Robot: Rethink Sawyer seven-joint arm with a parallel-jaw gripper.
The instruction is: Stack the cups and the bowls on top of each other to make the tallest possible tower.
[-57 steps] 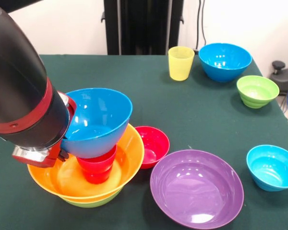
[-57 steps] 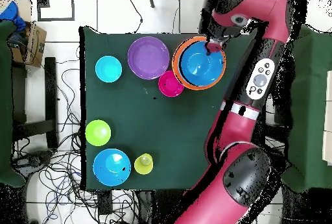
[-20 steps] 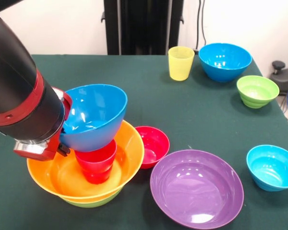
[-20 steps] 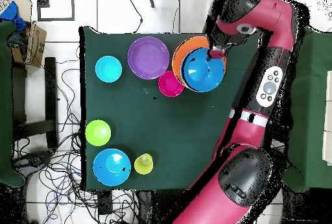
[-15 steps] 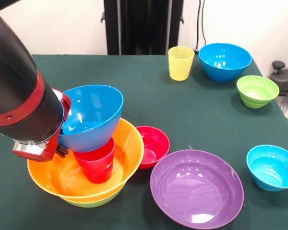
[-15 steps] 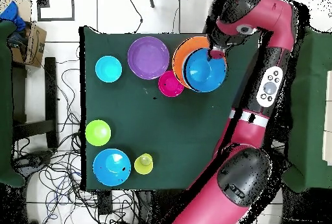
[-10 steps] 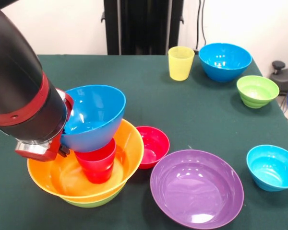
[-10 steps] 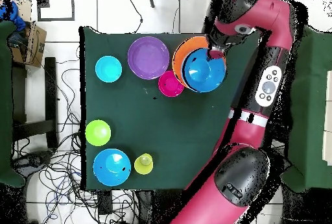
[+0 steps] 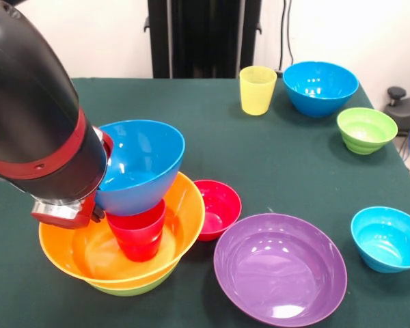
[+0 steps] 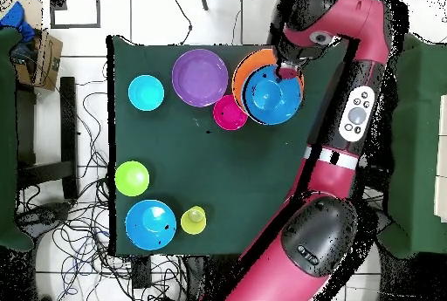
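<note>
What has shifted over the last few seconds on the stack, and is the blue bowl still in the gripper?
The blue bowl atop the red cup tilted and swayed a little sideways with the arm, then came back roughly over the orange bowl. The gripper is still holding the blue bowl by its rim. The loose bowls and the yellow cup stayed put.

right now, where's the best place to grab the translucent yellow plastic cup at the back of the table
Grip the translucent yellow plastic cup by its rim, coming straight down from above. It stands upright and open-topped, its walls flare slightly wider toward the top, and it sits apart from the blue bowl beside it, so one gripper finger could likely slip inside the mouth.
</note>
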